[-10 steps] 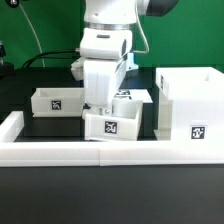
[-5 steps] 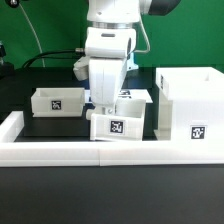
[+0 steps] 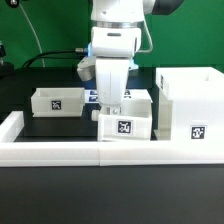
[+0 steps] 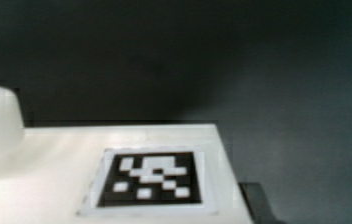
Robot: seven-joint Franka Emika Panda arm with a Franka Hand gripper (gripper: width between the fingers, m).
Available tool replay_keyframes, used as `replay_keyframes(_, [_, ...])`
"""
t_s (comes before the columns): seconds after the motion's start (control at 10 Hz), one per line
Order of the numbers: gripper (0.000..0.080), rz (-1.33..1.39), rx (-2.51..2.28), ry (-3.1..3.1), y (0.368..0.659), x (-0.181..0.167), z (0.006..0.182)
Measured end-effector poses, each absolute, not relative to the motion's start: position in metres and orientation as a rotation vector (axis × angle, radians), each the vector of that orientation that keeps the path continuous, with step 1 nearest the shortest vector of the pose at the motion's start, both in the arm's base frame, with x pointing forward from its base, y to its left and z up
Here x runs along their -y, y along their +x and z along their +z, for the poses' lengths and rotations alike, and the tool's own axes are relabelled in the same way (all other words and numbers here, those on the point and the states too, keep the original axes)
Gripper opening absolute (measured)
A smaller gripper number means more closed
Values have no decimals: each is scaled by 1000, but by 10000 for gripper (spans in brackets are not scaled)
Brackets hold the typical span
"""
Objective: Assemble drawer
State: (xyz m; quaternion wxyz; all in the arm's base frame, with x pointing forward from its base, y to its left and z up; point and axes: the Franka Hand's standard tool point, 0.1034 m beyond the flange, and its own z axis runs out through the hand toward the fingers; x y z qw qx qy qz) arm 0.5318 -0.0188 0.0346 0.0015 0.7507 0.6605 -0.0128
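My gripper (image 3: 111, 104) is shut on the back wall of a small white open-top tray (image 3: 125, 125). The tray's tag faces the camera, and it stands just behind the front border wall, close to the left of the tall white cabinet shell (image 3: 190, 105). The second tray (image 3: 57, 101) sits at the exterior view's left, apart from the arm. In the wrist view a white tagged surface of the held tray (image 4: 152, 180) fills the lower part, with one dark fingertip (image 4: 258, 205) beside it; the other finger is hidden.
A long low white border wall (image 3: 60, 152) runs along the front and turns back at the exterior view's left. A flat white piece with tags (image 3: 138, 96), apparently the marker board, lies behind the held tray. The table is black.
My gripper and the tray have moved toward the exterior view's right, closer to the cabinet shell. The tray tilted half a second ago and is still slightly tilted now.
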Motion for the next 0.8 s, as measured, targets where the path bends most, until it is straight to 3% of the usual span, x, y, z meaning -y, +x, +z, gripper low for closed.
replay_keyframes(0.8, [42,-56,-2157,2283,532,21,29])
